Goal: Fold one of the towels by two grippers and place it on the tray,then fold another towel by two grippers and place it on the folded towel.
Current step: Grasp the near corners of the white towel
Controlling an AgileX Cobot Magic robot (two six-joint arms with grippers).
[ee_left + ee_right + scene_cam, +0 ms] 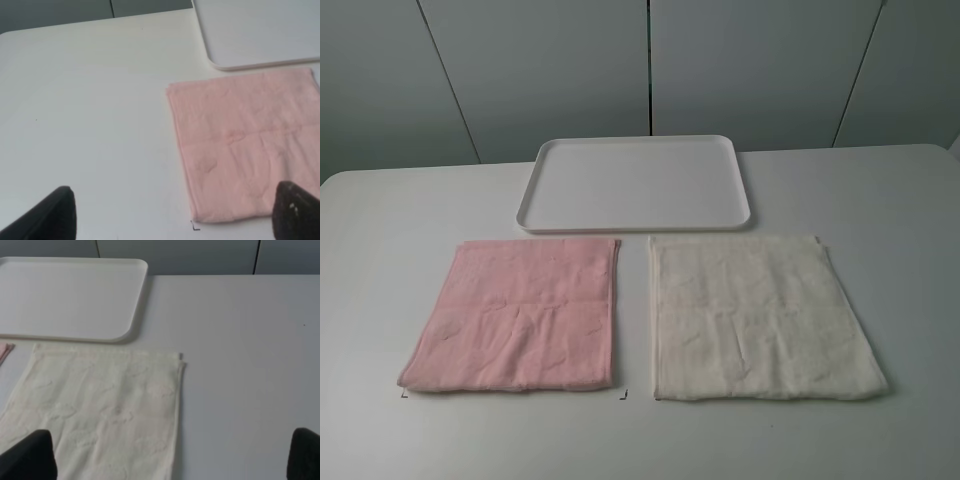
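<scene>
Both claws spread wide, nothing held: left gripper (177, 216) hangs by the pink towel (520, 315), right gripper (167, 457) over the cream towel (760, 315) (flat, unfolded, beside the pink). Best bet: pinch both near cream corners together, fold squarely toward the tray (635, 180) beyond.

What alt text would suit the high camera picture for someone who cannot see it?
Two towels lie flat side by side on a white table, pale pink towel left, cream-white towel right. An empty white tray sits behind them; no robot arms show.
</scene>
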